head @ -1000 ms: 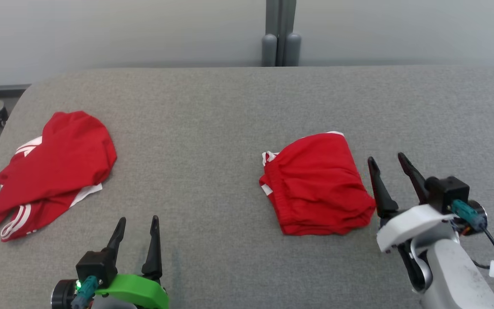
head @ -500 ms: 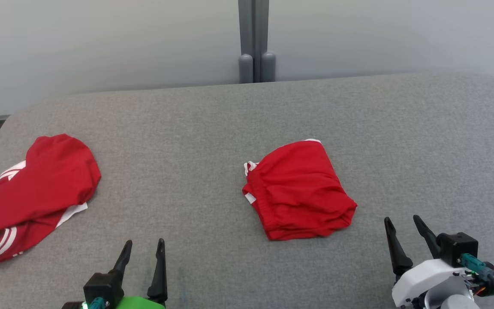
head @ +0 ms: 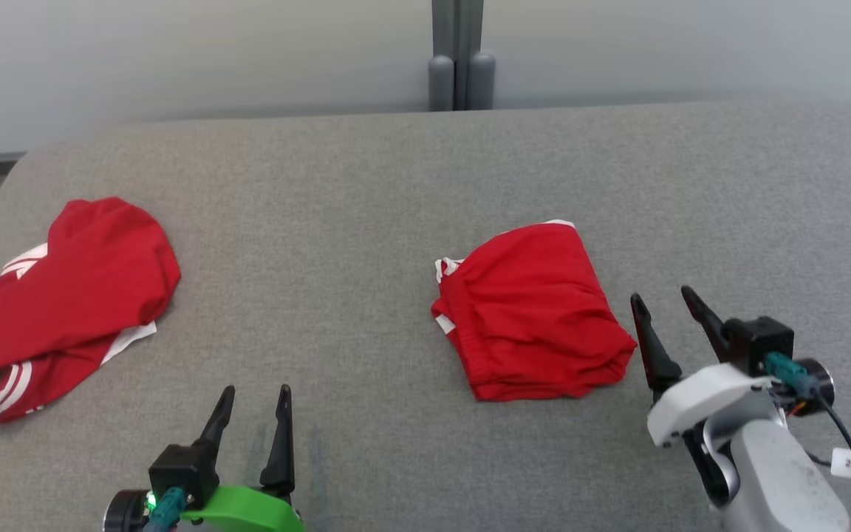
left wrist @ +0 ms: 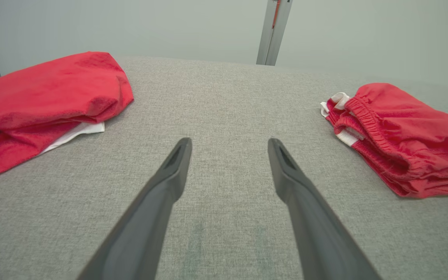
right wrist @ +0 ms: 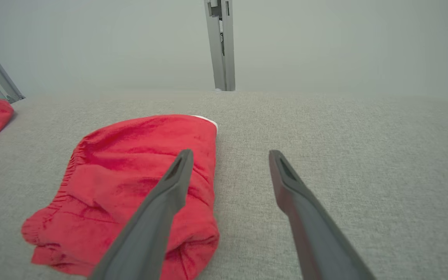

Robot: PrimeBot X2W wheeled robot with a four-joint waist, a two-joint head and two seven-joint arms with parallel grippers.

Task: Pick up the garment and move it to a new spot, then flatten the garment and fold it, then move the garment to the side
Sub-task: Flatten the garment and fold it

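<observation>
Both grippers stand with jaws wide apart, holding nothing. The right gripper (head: 662,297) hovers just beside the right edge of a folded red fabric garment with an elastic waistband (head: 532,310), which lies mid-table. The left gripper (head: 257,390) sits at the near edge over the bare grey fabric-covered table (head: 359,185). A crumpled red garment with white stripes (head: 63,295) lies far left.
</observation>
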